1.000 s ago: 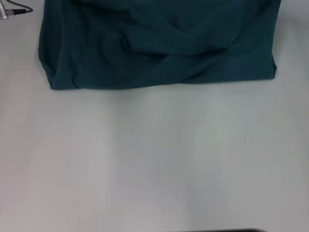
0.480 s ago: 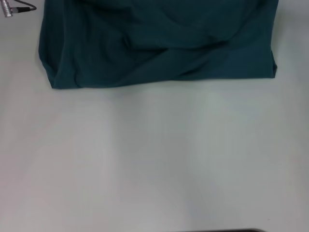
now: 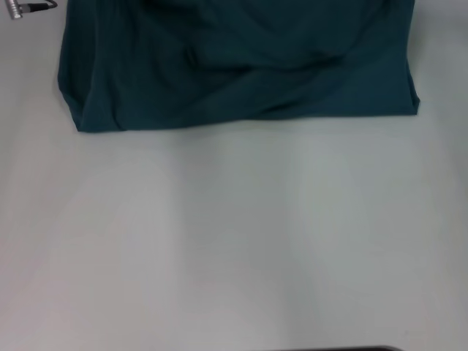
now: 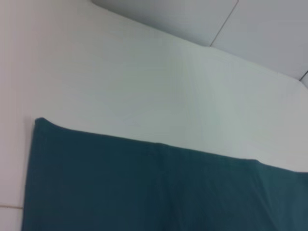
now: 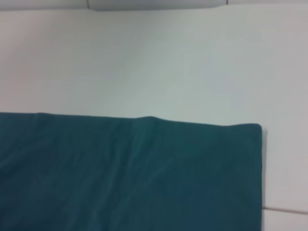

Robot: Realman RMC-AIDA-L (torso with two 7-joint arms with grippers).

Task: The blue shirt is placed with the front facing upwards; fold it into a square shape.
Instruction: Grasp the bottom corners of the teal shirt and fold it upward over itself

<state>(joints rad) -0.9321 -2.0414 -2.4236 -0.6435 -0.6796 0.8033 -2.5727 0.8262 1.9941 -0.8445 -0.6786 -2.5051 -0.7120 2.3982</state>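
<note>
Shirt point(image 3: 241, 66) lay at twelve o'clock on the table point(image 3: 234, 241), plain side up, rumpled, its near edge straight. It looked partly folded, perhaps halved; squaring remained. Neither gripper appeared, so I cannot tell how their fingers stood.
</note>
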